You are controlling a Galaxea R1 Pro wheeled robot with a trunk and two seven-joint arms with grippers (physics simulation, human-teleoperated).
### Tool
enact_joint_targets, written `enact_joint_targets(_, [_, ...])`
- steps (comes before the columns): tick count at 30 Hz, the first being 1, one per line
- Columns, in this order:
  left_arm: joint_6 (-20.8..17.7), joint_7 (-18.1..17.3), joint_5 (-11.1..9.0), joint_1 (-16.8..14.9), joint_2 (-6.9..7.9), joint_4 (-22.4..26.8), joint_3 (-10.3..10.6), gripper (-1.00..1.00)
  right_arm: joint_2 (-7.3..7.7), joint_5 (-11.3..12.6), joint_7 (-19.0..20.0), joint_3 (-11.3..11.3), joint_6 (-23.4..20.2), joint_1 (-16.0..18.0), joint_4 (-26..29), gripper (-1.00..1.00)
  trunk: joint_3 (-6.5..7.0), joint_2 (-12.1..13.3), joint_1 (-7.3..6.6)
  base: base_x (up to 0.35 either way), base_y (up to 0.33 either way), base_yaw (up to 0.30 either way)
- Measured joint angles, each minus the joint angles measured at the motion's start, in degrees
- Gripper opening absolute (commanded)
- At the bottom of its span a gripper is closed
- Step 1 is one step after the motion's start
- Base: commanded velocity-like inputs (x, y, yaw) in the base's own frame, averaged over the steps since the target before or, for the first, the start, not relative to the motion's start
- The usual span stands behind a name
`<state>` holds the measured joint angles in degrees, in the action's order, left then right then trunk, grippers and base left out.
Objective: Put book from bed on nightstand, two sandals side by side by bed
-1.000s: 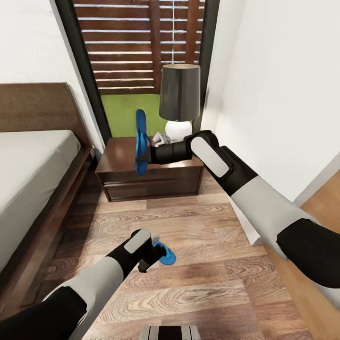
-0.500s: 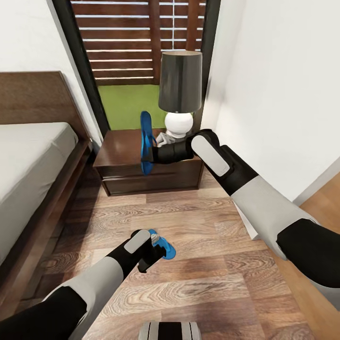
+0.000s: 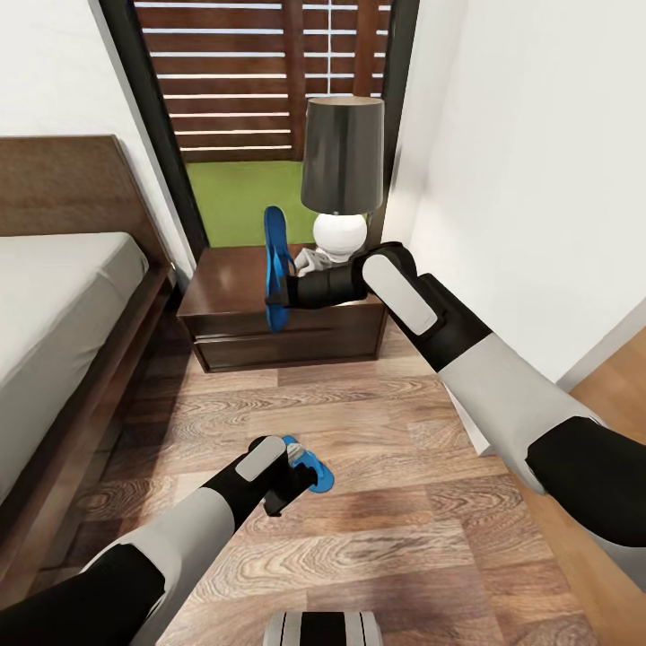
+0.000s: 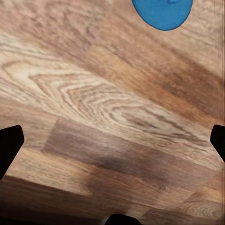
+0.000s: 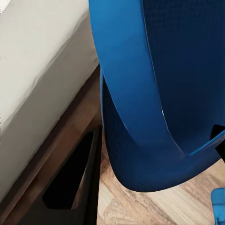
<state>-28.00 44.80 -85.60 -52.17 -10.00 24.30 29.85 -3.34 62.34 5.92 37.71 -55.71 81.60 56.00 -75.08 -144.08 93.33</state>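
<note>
Beside the bed (image 3: 63, 296), the nightstand (image 3: 238, 314) carries a lamp (image 3: 341, 179). Before the nightstand, the right gripper (image 3: 280, 289) clamps one upright sandal (image 3: 274, 265). Nearer, the left gripper (image 3: 292, 480) is open and empty near the other sandal (image 3: 314, 471) on the floor (image 3: 386, 529).

One blue sandal (image 3: 274, 267) stands on edge, upright in the air before the window. The other sandal (image 3: 309, 469) lies flat on the wood floor, well apart from the bed (image 3: 63, 296)
</note>
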Motion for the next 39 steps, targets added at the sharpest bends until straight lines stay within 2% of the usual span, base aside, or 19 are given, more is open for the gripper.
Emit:
enact_joint_targets(7, [1.4, -2.2, 0.0, 0.0, 0.0, 0.0, 0.0, 1.0, 0.08, 0.0, -0.1, 0.0, 0.0, 0.0, 0.6, -1.0, 0.0, 0.0, 0.0, 0.0, 0.0, 0.0])
enact_joint_targets(19, [2.1, -2.3, 0.0, 0.0, 0.0, 0.0, 0.0, 1.0, 0.09, 0.0, -0.1, 0.0, -0.1, 0.0, 1.4, -1.0, 0.0, 0.0, 0.0, 0.009, -0.002, 0.0])
enact_joint_targets(30, [2.1, -2.4, 0.1, 0.0, 0.0, 0.0, 0.0, 1.0, 0.08, -0.1, -0.1, 0.1, -0.2, 0.0, 2.0, -1.0, 0.0, 0.0, -0.02, 0.198, -0.105, 0.0])
enact_joint_targets(39, [2.2, -2.4, 0.1, 0.0, 0.0, 0.0, -0.1, 1.0, 0.09, 0.0, -0.1, 0.0, -0.2, 0.0, 2.0, -1.0, 0.0, 0.0, 0.0, 0.042, -0.024, 0.0])
